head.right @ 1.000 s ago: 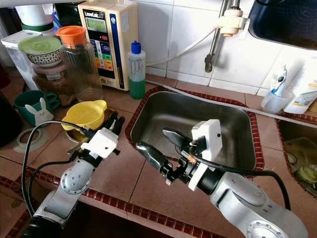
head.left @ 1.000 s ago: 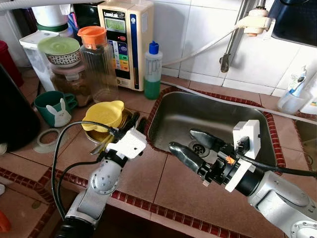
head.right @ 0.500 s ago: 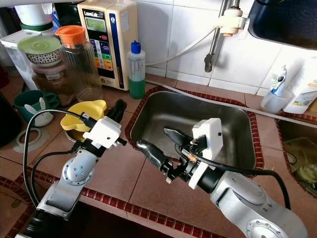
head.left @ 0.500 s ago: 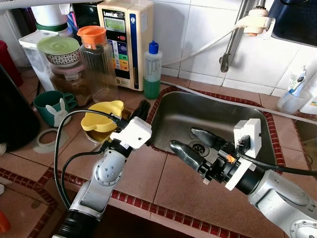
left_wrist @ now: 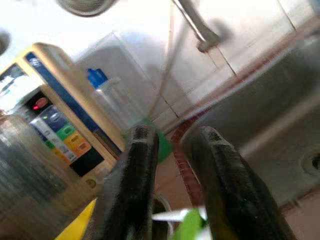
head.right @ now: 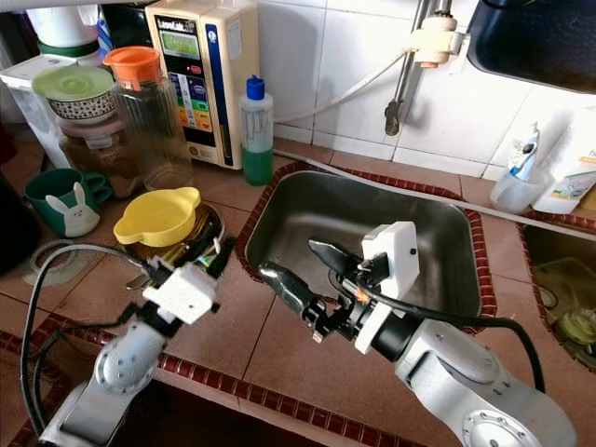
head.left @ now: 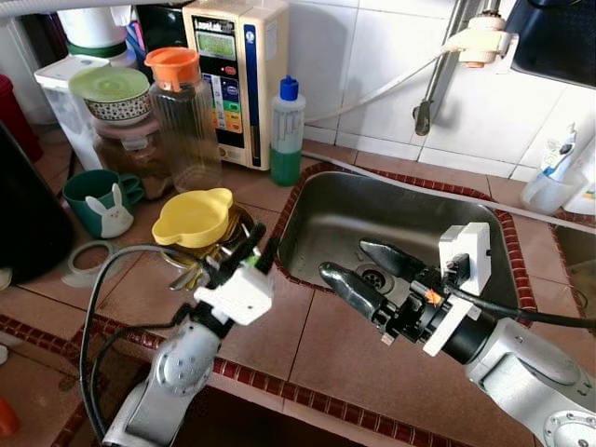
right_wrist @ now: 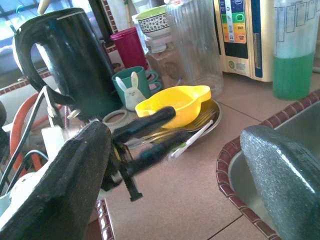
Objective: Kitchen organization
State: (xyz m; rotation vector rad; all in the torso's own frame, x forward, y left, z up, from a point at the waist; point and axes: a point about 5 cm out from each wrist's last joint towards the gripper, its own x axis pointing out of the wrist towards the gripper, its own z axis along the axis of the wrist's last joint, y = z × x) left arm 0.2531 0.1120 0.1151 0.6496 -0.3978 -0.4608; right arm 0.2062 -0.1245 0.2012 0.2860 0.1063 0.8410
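A yellow bowl (head.left: 193, 216) with two small ears rests on a metal plate (head.left: 240, 220) that also carries forks (right_wrist: 200, 122) and a white-handled utensil, left of the steel sink (head.left: 410, 209). My left gripper (head.left: 264, 240) hovers at the near right edge of that plate, its fingers (left_wrist: 142, 165) a little apart and empty. My right gripper (head.left: 343, 259) is wide open and empty, hanging over the sink's front rim and pointing left toward the plate.
Along the back stand a green soap bottle (head.left: 287, 130), a water machine (head.left: 233, 74), an orange-lidded jar (head.left: 186, 116) and stacked containers with a patterned bowl (head.left: 112, 93). A green bunny mug (head.left: 104, 200), a ring coaster (head.left: 88, 263) and a black kettle (right_wrist: 60, 60) are at left.
My left arm has shifted only a little, and its gripper is still beside the plate. The right gripper has stayed put.
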